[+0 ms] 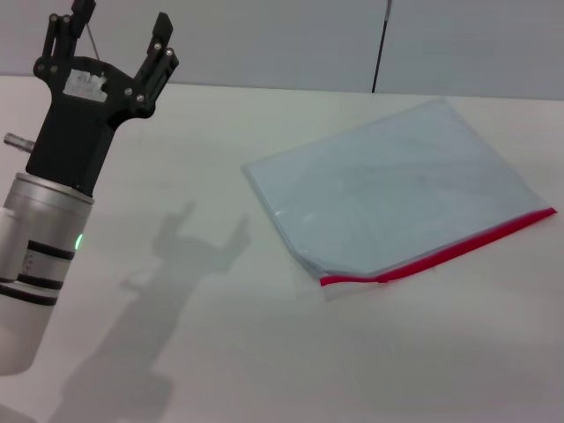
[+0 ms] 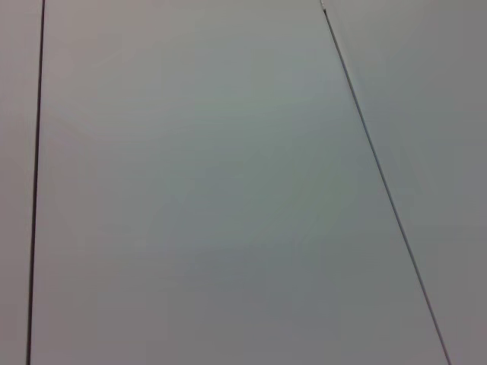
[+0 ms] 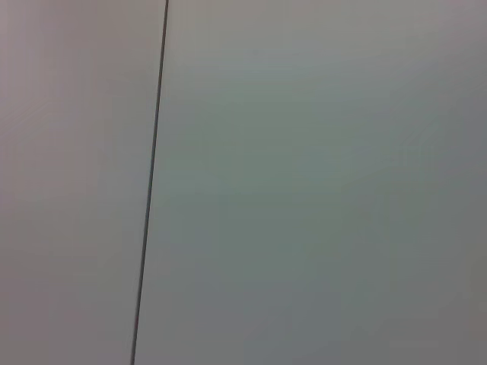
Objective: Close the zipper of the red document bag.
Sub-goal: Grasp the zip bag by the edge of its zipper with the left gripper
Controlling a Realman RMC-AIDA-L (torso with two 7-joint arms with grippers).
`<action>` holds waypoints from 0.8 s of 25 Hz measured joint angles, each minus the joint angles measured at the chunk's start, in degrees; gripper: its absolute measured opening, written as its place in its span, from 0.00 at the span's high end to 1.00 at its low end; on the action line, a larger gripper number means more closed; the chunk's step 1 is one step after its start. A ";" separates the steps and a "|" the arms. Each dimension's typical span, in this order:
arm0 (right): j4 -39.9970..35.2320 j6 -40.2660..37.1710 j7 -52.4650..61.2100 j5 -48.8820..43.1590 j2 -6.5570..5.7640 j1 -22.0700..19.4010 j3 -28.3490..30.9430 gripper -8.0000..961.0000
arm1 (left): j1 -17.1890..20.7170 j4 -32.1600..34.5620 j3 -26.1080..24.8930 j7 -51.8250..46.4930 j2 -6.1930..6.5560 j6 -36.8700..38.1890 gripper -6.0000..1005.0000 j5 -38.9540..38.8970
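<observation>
The red document bag (image 1: 388, 189) is a flat translucent pale blue-grey pouch lying on the white table right of centre in the head view. The zipper (image 1: 441, 254) is a thin red strip along its near edge, running from the lower left corner up to the right edge of the view. My left gripper (image 1: 122, 33) is raised at the far left, well away from the bag, pointing upward with its fingers (image 1: 159, 44) open and nothing between them. The right gripper is out of view. Both wrist views show only grey wall panels.
The white table (image 1: 264, 352) spreads around the bag. A grey wall with a dark vertical seam (image 1: 381, 44) stands behind the table's far edge. The left arm casts a shadow (image 1: 176, 264) on the table.
</observation>
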 joint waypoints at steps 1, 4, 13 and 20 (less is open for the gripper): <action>0.00 0.00 0.00 -0.01 0.00 0.01 0.00 0.07 | 0.00 0.00 0.00 0.00 0.00 0.00 0.13 0.00; 0.00 0.00 0.00 0.07 0.00 0.04 0.00 0.07 | -0.03 0.00 0.00 0.00 0.01 0.01 0.14 0.00; 0.00 0.00 0.00 -0.05 0.00 0.07 0.00 0.07 | -0.69 -0.76 0.93 0.00 0.14 0.47 0.15 0.12; -0.09 0.00 0.00 -0.09 0.00 0.08 0.00 0.07 | -1.02 -0.74 1.76 -0.01 0.24 0.82 0.16 0.17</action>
